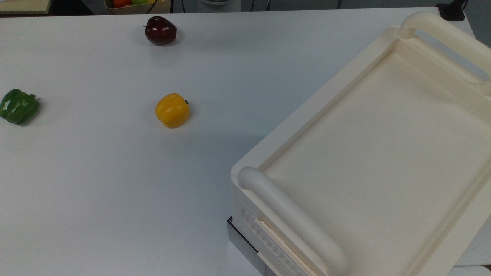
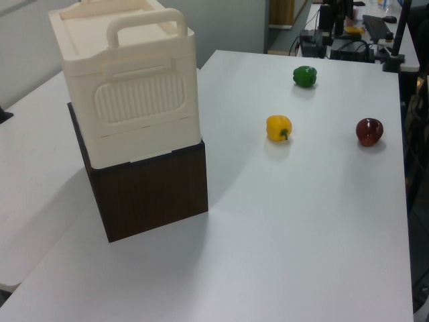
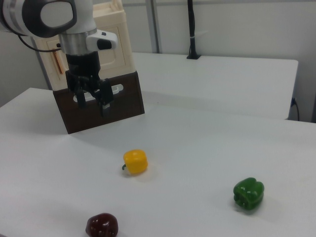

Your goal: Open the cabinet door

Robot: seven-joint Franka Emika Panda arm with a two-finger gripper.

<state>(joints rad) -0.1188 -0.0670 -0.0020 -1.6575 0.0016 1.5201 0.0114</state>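
The cabinet door (image 3: 112, 53), a flat cream-white plastic panel with a recessed inner field, stood upright in the front of the boxy cream plastic cabinet (image 2: 127, 87). Its face was turned toward the right view's camera. A slim copper-coloured bar handle (image 3: 58, 61) ran vertically along the edge of the door at the right view's left. The arm covered the middle of the panel, so I could not tell which side of the panel was longer.

The cabinet had a smooth tray-like top with a raised rim. Two thick rounded tube handles arched over its ends, and one side was ribbed. It sat on a dark brown box with a wood-grain surface (image 2: 154, 191), which stood on the matte white table (image 1: 96, 172).

The black two-finger gripper (image 3: 93, 106) hung pointing downward in front of the brown box, in the right view. It was below the door and nearer to the camera, and below the copper handle toward the right view's right. It was not touching the handle. Its fingers were spread apart and held nothing.

A glossy yellow bell pepper (image 3: 135, 161) lay on the table, apart from the cabinet. A shiny green bell pepper (image 3: 249, 194) and a round dark red apple (image 3: 102, 225) lay farther out. All three were well apart from each other.
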